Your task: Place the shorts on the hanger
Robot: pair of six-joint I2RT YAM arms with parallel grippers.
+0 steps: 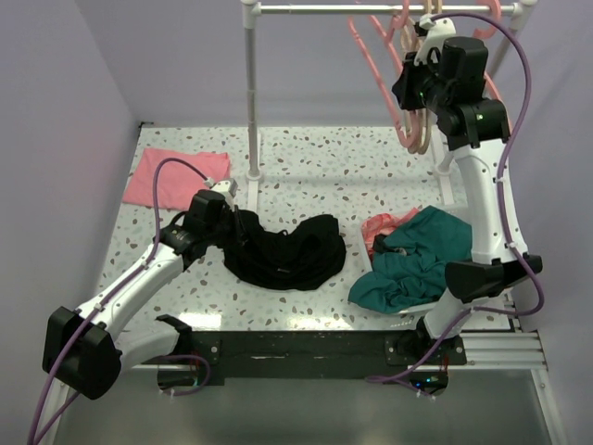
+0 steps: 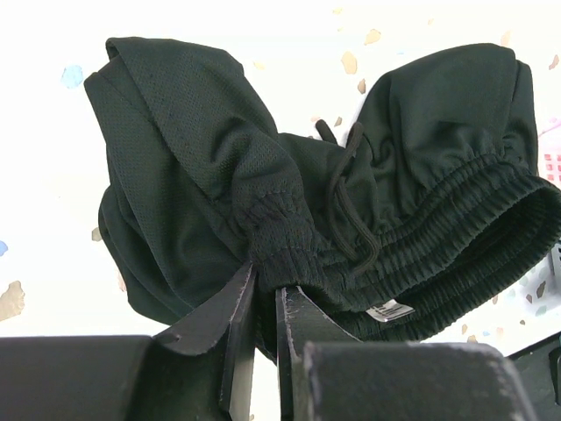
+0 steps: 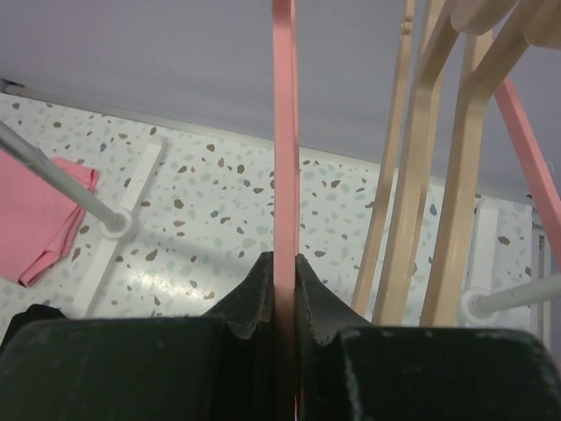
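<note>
The black mesh shorts [image 1: 287, 250] lie bunched on the speckled table [image 1: 306, 167] at centre. My left gripper [image 1: 237, 222] is shut on their elastic waistband at the left end; the left wrist view shows the shorts [image 2: 351, 175] with a drawstring and a white label, the band pinched between my fingers [image 2: 226, 316]. My right gripper [image 1: 414, 72] is raised at the rail [image 1: 371, 7] and shut on the bar of a salmon-pink hanger [image 3: 285, 132], which hangs from the rail [image 1: 363, 44]. Tan hangers [image 3: 438, 175] hang just to its right.
A teal garment [image 1: 417, 260] over a coral one [image 1: 382, 225] lies at the table's right front. A pink cloth [image 1: 176, 176] lies at the back left. The rack's white post [image 1: 252, 93] stands behind the shorts, with a foot bar [image 3: 123, 219].
</note>
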